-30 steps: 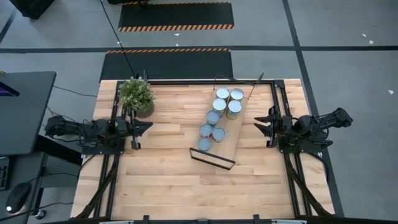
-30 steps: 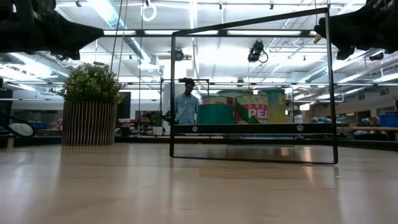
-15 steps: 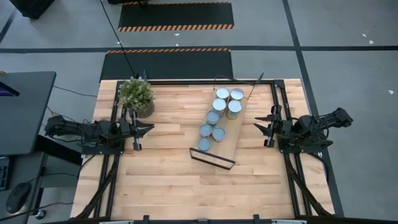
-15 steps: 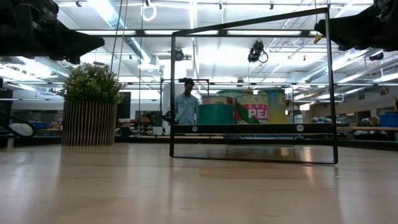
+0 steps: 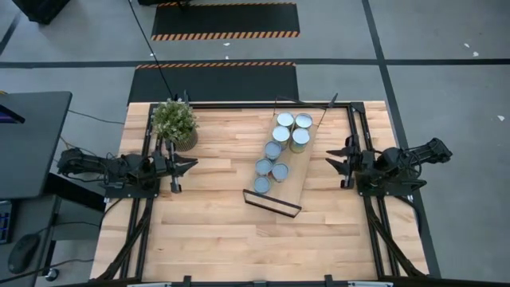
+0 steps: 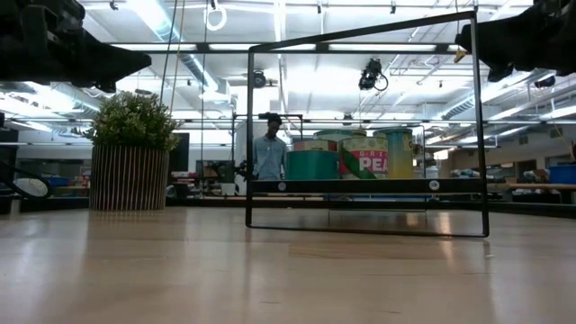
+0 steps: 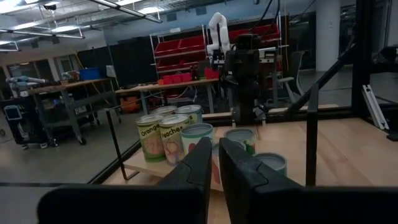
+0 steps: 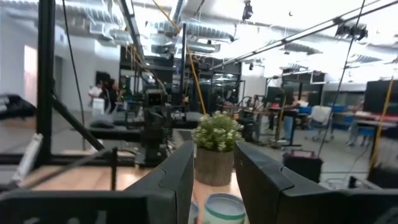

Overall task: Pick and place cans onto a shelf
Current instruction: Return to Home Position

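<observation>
The cans [image 5: 272, 150] stand clustered on the shelf [image 5: 296, 185], which lies slantwise mid-worktop [image 5: 207, 231]. The left hand [image 5: 191, 163] hangs at the left edge, its fingers seemingly closed on nothing. The right hand [image 5: 329, 163] hangs at the right edge, fingers parted and empty.

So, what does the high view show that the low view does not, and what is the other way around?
Only the high view shows the left arm and the right arm whole, at opposite edges of the table, and the round tops of the cans on the angled shelf. Only the low view shows the printed sides of the cans and a person standing in the room behind. Both show the shelf with cans on it and the potted plant.
</observation>
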Robot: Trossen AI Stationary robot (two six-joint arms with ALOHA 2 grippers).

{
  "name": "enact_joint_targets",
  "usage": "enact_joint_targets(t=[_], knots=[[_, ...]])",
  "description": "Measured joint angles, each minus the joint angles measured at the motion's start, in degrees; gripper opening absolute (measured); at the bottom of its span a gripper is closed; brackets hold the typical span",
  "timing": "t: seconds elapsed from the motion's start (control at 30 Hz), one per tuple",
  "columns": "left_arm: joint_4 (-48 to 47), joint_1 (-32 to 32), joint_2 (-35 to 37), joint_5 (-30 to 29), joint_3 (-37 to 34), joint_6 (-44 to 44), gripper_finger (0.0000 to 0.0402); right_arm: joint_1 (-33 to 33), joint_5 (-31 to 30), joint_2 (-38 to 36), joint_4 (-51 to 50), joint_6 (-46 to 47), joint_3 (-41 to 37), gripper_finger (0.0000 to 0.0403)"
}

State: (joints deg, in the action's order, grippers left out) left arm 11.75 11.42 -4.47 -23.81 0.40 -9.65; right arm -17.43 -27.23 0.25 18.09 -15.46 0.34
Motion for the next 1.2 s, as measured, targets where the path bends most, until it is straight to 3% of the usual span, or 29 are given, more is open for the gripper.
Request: enact_joint_targets(t=[1.2], knots=[[0.0, 0.0, 0.0, 0.0, 0.0, 0.0, 0.0039, 0.0, 0.5, 0.1, -0.6, 1.8, 0.0, 0.0122]])
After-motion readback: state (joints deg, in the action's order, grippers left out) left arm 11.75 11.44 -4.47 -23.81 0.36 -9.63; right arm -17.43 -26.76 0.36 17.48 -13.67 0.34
